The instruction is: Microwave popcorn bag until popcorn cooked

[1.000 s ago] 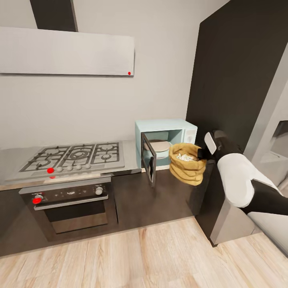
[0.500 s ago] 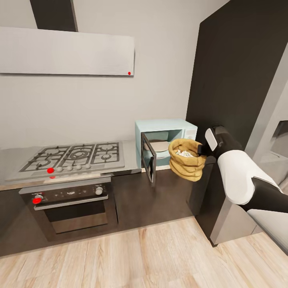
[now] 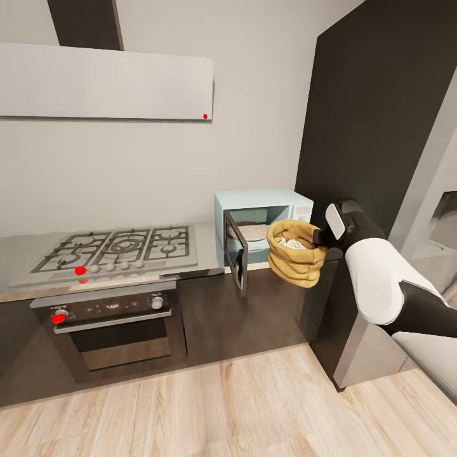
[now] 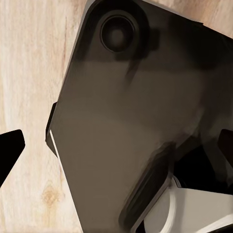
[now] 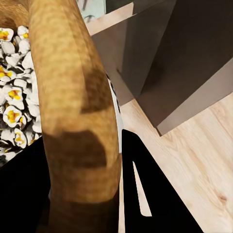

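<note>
My right gripper (image 5: 85,194) is pinching the rolled rim of the popcorn bag (image 3: 295,252); in the right wrist view one dark finger (image 5: 155,194) lies outside the rim and the other inside, with white popped kernels (image 5: 14,111) visible in the mouth. The bag hangs upright in the air just in front of the microwave (image 3: 263,219), outside the open cavity and level with it.

Compared with a second ago, the bag sits slightly higher and a little closer to the microwave. In the last half second it has barely moved. The microwave door (image 3: 235,257) stands swung out beside the bag, and the pale turntable plate (image 3: 252,231) inside is bare.

The contents look popped, and the bag is being held in front of the open microwave.

My left gripper's fingertips (image 4: 12,148) sit far apart at the edges of the left wrist view, spread with nothing between them, over the robot's dark base (image 4: 126,121) and the wood floor (image 4: 29,63).
</note>
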You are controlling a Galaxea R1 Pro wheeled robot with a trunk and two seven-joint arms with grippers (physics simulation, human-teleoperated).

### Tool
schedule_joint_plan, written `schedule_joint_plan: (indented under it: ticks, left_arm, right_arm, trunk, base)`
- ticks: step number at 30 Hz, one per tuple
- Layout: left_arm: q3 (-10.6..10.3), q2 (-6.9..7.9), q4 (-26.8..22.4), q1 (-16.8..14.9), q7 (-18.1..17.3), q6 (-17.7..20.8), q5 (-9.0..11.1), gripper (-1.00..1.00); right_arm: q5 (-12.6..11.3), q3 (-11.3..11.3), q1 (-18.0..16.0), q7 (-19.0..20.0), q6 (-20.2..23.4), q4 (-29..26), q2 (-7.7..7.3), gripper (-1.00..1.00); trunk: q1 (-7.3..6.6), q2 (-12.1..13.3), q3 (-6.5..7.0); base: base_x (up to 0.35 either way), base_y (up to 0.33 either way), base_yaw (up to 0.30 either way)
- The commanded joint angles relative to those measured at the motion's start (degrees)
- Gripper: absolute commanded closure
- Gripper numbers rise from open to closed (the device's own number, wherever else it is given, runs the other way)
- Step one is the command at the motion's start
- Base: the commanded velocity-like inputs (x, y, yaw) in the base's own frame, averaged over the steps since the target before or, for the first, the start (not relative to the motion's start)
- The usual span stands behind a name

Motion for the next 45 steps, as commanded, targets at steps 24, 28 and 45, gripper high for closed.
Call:
schedule_joint_plan:
  ticks: [24,28,45]
  left_arm:
    - [0.24,-0.01,-0.06,0.01,0.03,-0.08,0.31,-1.00]
    - [0.24,-0.01,-0.06,0.01,0.03,-0.08,0.31,-1.00]
    - [0.16,0.07,-0.06,0.01,-0.03,-0.08,0.31,-1.00]
  right_arm:
    - [0.70,-0.37,-0.06,0.15,0.20,-0.04,1.25,1.00]
    - [0.61,-0.50,-0.07,0.20,0.20,-0.04,1.26,1.00]
    - [0.59,-0.54,-0.08,0.20,0.20,-0.04,1.33,1.00]
  trunk:
    - [0.00,-0.04,-0.06]
    - [0.00,-0.04,-0.06]
    - [0.00,-0.04,-0.06]
  base:
    - [0.000,0.000,0.063]
    - [0.000,0.000,0.000]
    - [0.170,0.000,0.000]
